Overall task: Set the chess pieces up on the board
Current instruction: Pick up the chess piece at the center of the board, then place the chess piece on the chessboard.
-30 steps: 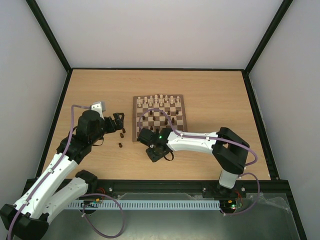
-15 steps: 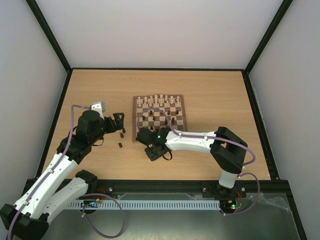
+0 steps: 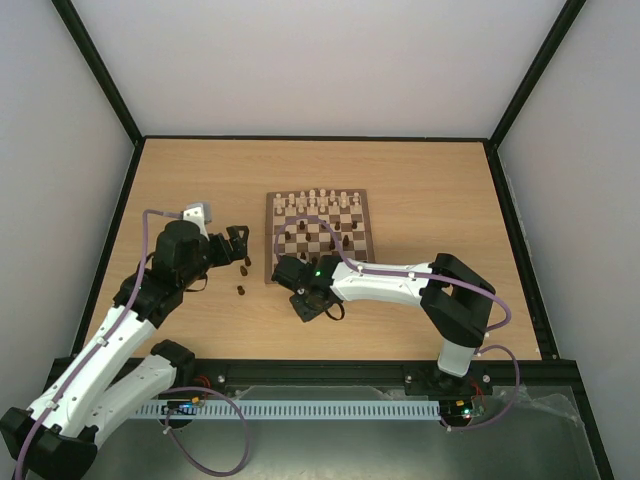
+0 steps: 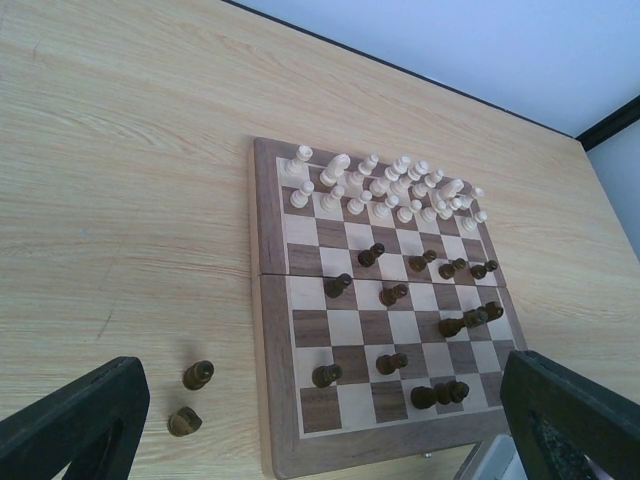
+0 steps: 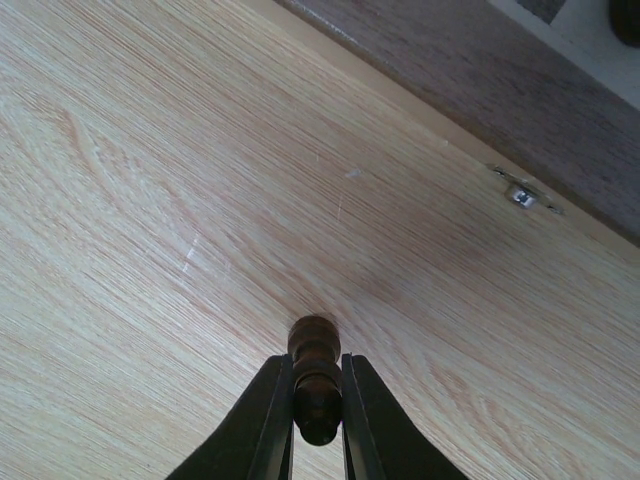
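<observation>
The counter [image 3: 420, 180] carries the board [image 4: 270, 330], with cream pieces [image 4: 380, 190] ranked along its far edge and dark pieces [image 4: 392, 295] scattered. The left end effector [image 3: 240, 247] hovers beside the board, jaws fully spread. The right end effector [image 5: 318, 400] clamps one dark piece [image 5: 314, 365] over the counter, near the board's edge.

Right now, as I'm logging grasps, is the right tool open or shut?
Shut on a dark chess piece: its wrist view shows the right tool pinching the piece from both sides, no gap.
</observation>
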Robot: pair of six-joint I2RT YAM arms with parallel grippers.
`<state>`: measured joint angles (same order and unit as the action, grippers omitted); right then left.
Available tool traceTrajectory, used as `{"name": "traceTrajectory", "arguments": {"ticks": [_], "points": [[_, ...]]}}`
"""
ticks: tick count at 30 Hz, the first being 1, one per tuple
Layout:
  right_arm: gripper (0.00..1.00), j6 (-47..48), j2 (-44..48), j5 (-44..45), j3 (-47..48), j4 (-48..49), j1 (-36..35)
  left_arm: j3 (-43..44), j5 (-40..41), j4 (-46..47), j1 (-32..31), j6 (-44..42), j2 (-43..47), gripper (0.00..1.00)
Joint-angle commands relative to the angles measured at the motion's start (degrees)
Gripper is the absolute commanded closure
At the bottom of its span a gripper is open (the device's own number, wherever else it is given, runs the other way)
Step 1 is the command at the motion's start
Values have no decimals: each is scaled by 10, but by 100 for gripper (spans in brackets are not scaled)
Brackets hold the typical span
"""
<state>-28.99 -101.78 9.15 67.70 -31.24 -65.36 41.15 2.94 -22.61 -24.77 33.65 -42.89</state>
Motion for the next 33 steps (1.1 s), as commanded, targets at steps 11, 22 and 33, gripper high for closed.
{"name": "traceTrajectory", "arguments": {"ticks": [11, 22, 33], "points": [[87, 7, 72, 28, 3, -68, 37, -3, -9, 12, 3, -6, -13, 1], [87, 35, 112, 44, 27, -112, 98, -2, -8, 17, 4, -10, -19, 1], [87, 56, 113, 46, 53, -124, 138, -2, -14, 28, 10, -14, -32, 1]]}}
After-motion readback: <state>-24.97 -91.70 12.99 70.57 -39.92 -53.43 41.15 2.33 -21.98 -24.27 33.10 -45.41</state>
